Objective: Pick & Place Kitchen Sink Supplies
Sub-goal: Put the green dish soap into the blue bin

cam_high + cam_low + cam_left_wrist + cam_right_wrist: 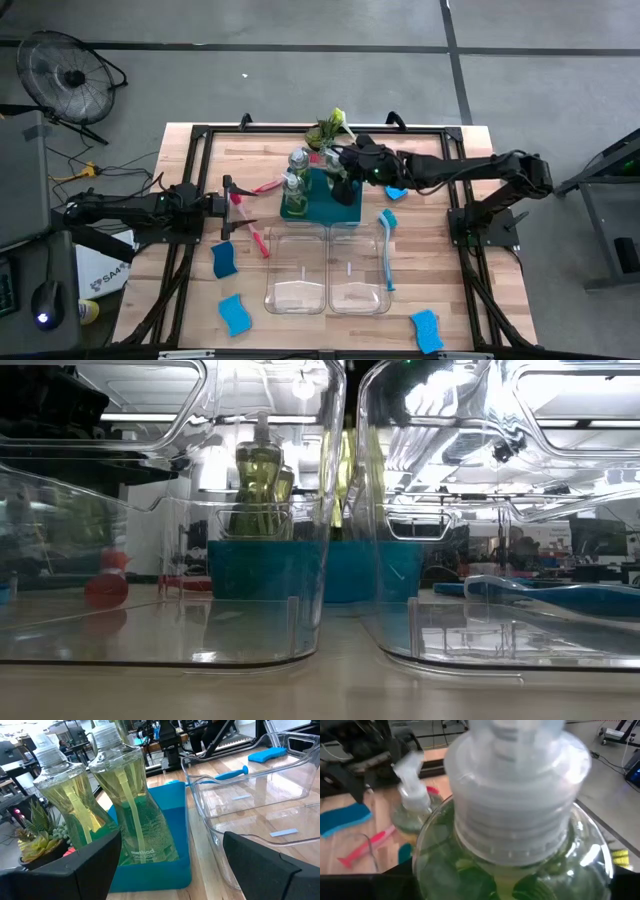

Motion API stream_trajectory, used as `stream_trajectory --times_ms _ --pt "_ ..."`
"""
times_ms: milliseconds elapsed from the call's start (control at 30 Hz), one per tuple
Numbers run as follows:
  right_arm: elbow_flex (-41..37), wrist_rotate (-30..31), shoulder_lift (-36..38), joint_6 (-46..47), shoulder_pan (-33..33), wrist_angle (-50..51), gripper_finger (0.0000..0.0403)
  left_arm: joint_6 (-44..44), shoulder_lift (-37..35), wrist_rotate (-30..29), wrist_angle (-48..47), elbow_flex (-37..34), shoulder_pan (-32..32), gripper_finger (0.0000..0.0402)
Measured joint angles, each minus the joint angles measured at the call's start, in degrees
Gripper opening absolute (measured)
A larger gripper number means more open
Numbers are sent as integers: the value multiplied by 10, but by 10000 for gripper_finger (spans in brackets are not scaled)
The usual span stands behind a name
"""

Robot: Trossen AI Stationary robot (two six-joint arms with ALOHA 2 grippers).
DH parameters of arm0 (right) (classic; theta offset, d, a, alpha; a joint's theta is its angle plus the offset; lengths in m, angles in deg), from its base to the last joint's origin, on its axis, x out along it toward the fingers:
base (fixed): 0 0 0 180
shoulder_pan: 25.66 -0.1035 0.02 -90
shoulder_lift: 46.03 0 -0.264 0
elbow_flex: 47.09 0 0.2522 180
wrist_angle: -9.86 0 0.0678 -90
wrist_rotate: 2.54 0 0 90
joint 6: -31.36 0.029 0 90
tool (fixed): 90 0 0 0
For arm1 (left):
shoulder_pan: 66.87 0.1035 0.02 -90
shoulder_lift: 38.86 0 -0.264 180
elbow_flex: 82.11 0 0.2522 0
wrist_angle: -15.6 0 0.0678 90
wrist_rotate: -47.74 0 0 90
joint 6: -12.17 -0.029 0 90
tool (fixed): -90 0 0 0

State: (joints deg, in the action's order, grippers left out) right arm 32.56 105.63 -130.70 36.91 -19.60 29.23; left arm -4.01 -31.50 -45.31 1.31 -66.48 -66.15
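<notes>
Two clear pump bottles of yellow-green soap point(297, 160) point(290, 184) stand upright on the teal tray point(345, 210); they also show in the left wrist view point(55, 795) point(127, 800). My right gripper point(340, 168) is over the tray, holding a third bottle, whose cap point(520, 795) fills its wrist view. My left gripper point(235, 200) is open and empty, left of the tray, pointing at the bottles point(170, 855). A red-pink brush point(258, 238) lies on the table by it.
Two clear bins point(297, 272) point(357, 272) stand side by side in front of the tray. A blue brush point(387, 250) lies across the right bin's edge. Blue sponges point(222, 258) point(235, 313) point(427, 330) point(396, 192) lie around them. A potted plant point(330, 130) stands behind the tray.
</notes>
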Motion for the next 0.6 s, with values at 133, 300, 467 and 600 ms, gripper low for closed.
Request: stream_trajectory --times_ms 133,300,467,600 --pt "-50 21 6 0 0 -69 254 0 0 0 0 0 0 344" --pt "-94 5 9 0 3 -130 254 0 0 0 0 0 0 344" --pt "-145 -7 9 -2 3 -206 254 0 0 0 0 0 0 344" --pt "-180 -8 9 1 3 -240 254 0 0 0 0 0 0 344"
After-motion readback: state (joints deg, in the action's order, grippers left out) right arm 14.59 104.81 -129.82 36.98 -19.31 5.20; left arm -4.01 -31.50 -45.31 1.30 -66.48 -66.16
